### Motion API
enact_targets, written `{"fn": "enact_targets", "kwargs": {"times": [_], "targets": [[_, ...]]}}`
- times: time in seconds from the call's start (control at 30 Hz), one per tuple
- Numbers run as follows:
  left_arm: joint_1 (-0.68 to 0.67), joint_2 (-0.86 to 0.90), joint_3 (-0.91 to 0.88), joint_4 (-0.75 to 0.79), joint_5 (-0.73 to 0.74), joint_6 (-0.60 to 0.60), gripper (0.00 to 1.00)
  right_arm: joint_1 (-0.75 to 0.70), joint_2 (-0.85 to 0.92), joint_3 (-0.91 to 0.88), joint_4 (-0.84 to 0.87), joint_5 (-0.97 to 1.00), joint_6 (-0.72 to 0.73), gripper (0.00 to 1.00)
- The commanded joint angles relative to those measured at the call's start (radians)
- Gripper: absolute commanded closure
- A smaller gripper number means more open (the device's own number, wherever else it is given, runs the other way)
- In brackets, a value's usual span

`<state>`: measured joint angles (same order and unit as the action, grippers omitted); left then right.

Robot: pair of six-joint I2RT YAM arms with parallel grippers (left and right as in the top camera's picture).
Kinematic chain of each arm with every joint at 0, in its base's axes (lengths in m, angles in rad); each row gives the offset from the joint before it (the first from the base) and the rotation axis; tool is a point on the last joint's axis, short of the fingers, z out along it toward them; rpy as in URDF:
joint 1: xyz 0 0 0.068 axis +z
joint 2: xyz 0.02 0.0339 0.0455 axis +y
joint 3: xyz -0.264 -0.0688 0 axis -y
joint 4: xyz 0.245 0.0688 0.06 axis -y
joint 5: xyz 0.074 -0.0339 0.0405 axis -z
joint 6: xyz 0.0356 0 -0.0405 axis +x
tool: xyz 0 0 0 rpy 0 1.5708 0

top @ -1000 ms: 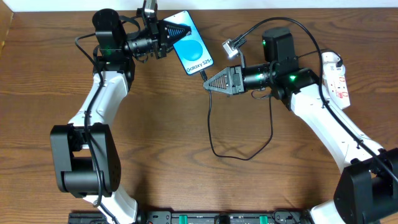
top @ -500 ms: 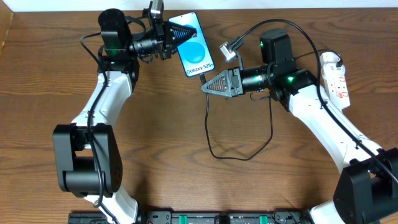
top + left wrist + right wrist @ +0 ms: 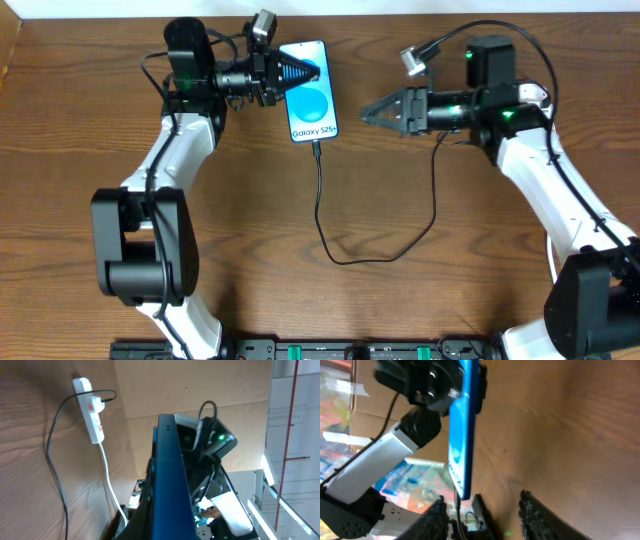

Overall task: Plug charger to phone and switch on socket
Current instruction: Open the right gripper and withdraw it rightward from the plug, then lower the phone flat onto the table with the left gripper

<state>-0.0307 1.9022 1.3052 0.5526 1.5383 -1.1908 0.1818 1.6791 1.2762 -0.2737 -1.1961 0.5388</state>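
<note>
Phone (image 3: 312, 105) shows in the upper middle of the overhead frame, its screen lit blue, and we see the left pincer (image 3: 305, 72) clamped on its left edge. A black cable (image 3: 322, 215) meets the phone's lower edge, runs down the tabletop (image 3: 230, 230), loops and climbs toward the right arm. The right pincer (image 3: 366, 113) sits apart at the phone's right, jaws spread, holding nothing. In the left wrist view we find the white power strip (image 3: 93, 417) at upper left.
</note>
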Motion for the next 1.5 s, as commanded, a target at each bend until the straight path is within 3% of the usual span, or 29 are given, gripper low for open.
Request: {"fn": "enact_targets", "kwargs": {"times": [0.0, 0.17, 0.33, 0.53, 0.67, 0.9, 1.03, 1.47], "targets": [[0.001, 0.054, -0.024, 0.006, 0.024, 0.032, 0.93, -0.039, 0.004, 0.016, -0.047, 0.064, -0.061, 0.53], [0.000, 0.071, -0.041, 0.005, -0.009, 0.122, 0.93, -0.030, 0.004, 0.016, -0.267, 0.447, -0.227, 0.52], [-0.004, 0.071, -0.043, -0.035, -0.024, 0.200, 0.93, 0.005, 0.004, 0.016, -0.322, 0.577, -0.257, 0.53], [-0.014, 0.071, -0.043, -0.364, -0.121, 0.458, 0.93, 0.058, 0.004, 0.016, -0.370, 0.676, -0.257, 0.53], [-0.014, 0.071, -0.043, -0.714, -0.338, 0.702, 0.93, 0.086, 0.004, 0.016, -0.383, 0.683, -0.267, 0.53], [-0.014, 0.071, -0.043, -1.027, -0.500, 0.961, 0.93, 0.100, 0.004, 0.016, -0.396, 0.701, -0.272, 0.53], [-0.014, 0.073, -0.043, -1.104, -0.605, 0.982, 0.93, 0.103, 0.004, 0.016, -0.404, 0.701, -0.272, 0.53], [-0.014, 0.163, -0.043, -1.113, -0.634, 0.998, 0.93, 0.108, 0.004, 0.016, -0.431, 0.723, -0.275, 0.54]]}}
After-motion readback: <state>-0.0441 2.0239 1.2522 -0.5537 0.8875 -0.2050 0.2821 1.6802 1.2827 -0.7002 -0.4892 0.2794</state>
